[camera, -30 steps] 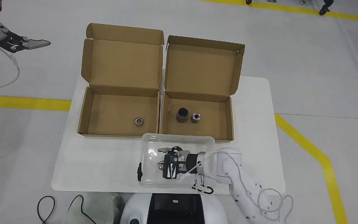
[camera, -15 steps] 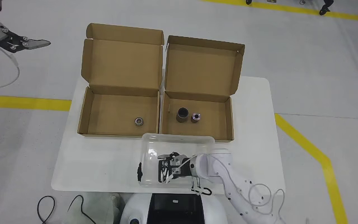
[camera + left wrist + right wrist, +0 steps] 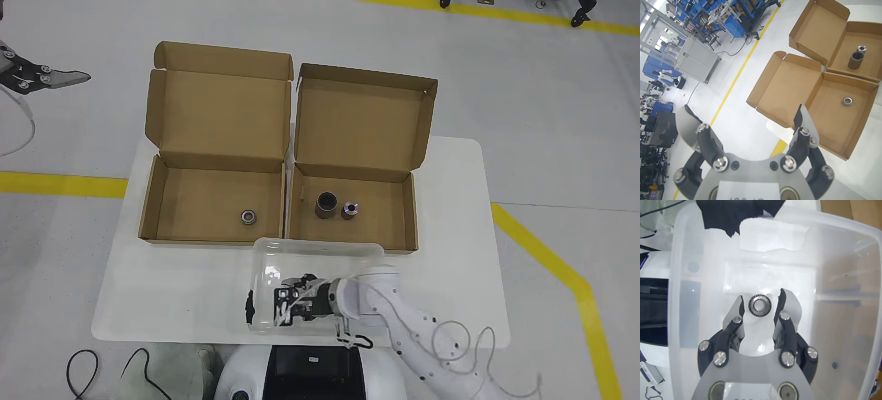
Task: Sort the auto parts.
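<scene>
A metal bearing ring (image 3: 759, 306) lies on the floor of the clear plastic bin (image 3: 838, 275). My right gripper (image 3: 761, 304) is down inside that bin (image 3: 318, 245), open, one finger on each side of the ring and neither pressing it. From above, the right gripper (image 3: 290, 303) sits in the bin's left half. My left gripper (image 3: 742, 115) hangs open with nothing in it, over the floor off the table's far left (image 3: 75, 76). The left cardboard box (image 3: 215, 205) holds one bearing ring (image 3: 248, 215). The right box (image 3: 400, 215) holds a dark cylinder sleeve (image 3: 326, 205) and a small metal bushing (image 3: 348, 210).
Both boxes stand side by side at the back of the white table (image 3: 455, 200), lids folded open away from me. The bin sits at the front edge, just before the boxes. Yellow floor lines run past both sides of the table.
My right gripper has moved down into the bin, with hardly any shift sideways. The boxes and the parts in them have not moved.
</scene>
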`<act>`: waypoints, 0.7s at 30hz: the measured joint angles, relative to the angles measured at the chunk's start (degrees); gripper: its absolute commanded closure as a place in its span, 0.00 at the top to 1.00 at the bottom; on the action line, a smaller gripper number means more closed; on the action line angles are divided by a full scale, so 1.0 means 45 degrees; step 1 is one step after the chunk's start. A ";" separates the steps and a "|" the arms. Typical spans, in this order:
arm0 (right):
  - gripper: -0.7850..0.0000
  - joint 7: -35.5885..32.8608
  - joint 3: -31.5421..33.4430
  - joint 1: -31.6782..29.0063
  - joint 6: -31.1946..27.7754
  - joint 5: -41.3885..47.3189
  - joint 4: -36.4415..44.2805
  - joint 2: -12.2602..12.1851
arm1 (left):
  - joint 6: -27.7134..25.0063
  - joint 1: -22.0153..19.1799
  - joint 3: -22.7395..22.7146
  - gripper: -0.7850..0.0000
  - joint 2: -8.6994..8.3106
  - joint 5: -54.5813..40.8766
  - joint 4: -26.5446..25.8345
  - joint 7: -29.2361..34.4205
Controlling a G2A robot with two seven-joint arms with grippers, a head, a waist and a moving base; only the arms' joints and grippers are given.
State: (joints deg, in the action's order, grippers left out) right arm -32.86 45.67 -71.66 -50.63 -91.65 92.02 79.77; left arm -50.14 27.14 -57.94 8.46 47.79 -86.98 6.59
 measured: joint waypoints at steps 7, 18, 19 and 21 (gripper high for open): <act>0.44 -0.0766 -0.0418 0.0235 0.0631 0.0063 -0.0219 0.0067 | 0.0000 0.0000 0.0000 1.00 0.0000 0.0000 0.0000 0.0000; 0.15 -0.1001 -0.0964 0.0525 0.1240 -0.0152 -0.0472 0.0112 | 0.0000 0.0000 0.0000 1.00 0.0000 0.0000 0.0000 0.0000; 0.09 -0.1001 -0.0994 0.0533 0.1313 -0.0219 -0.0472 0.0110 | 0.0000 0.0000 0.0000 1.00 0.0000 0.0000 0.0000 0.0000; 0.00 -0.0997 -0.1062 0.0539 0.1486 -0.0365 -0.0456 0.0104 | 0.0000 0.0000 0.0000 1.00 0.0000 0.0000 0.0000 0.0000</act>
State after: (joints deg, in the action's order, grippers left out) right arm -37.35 40.89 -69.23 -43.94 -93.30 89.97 80.24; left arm -50.14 27.14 -57.94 8.46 47.79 -86.98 6.59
